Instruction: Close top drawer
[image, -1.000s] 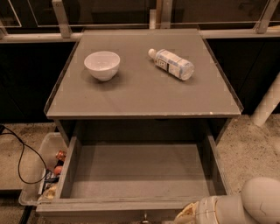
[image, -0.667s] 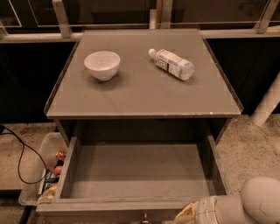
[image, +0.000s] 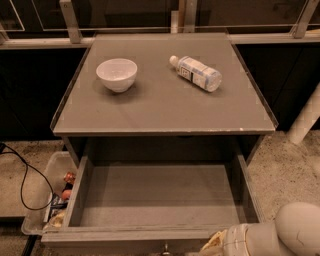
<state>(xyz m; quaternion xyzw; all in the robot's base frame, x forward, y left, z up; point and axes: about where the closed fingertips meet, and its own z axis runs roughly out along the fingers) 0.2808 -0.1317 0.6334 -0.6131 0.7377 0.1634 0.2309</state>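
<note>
Top drawer (image: 160, 202) stands open; gripper (image: 214, 245) (grip state hidden) at its front edge.

White arm (image: 280, 234) enters from lower right corner, reaching left; claw (image: 212, 246) low at bottom edge, mostly cut off.

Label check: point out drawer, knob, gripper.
drawer (image: 160, 195), camera view, bare floor.
knob (image: 165, 247), camera view, its top, front panel centre.
gripper (image: 212, 244), camera view, yellowish end, right of knob at bottom edge.
</note>
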